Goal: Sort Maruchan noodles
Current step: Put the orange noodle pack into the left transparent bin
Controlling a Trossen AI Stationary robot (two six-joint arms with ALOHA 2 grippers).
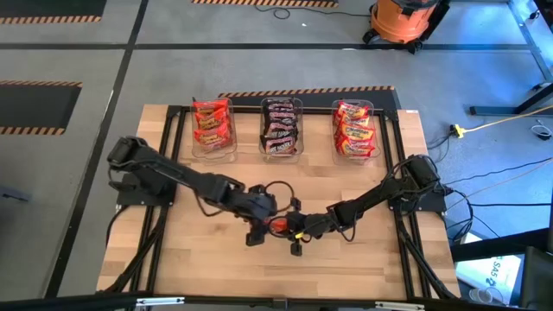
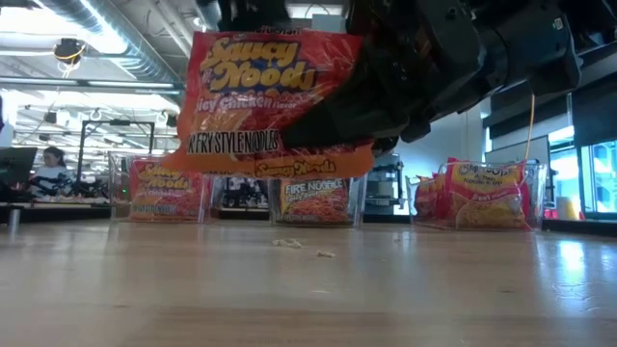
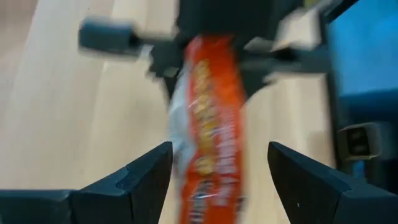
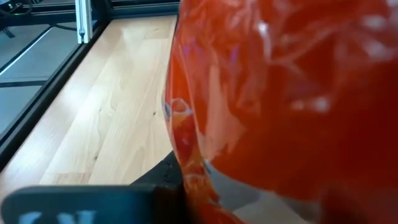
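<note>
Here, right tool (image 1: 295,231) clamps crinkly orange packet (image 2: 275,101); left tool (image 3: 217,171) stands close by.

raised packet (image 2: 275,106): "Saucy Noods", "FRY STYLE NOODLES" | middle bin packet (image 2: 313,200): "FIRE NOODLE"

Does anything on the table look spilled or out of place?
Yes. Small pale crumbs lie loose on the wooden table, in front of the middle bin; they look like spilled noodle bits.
</note>
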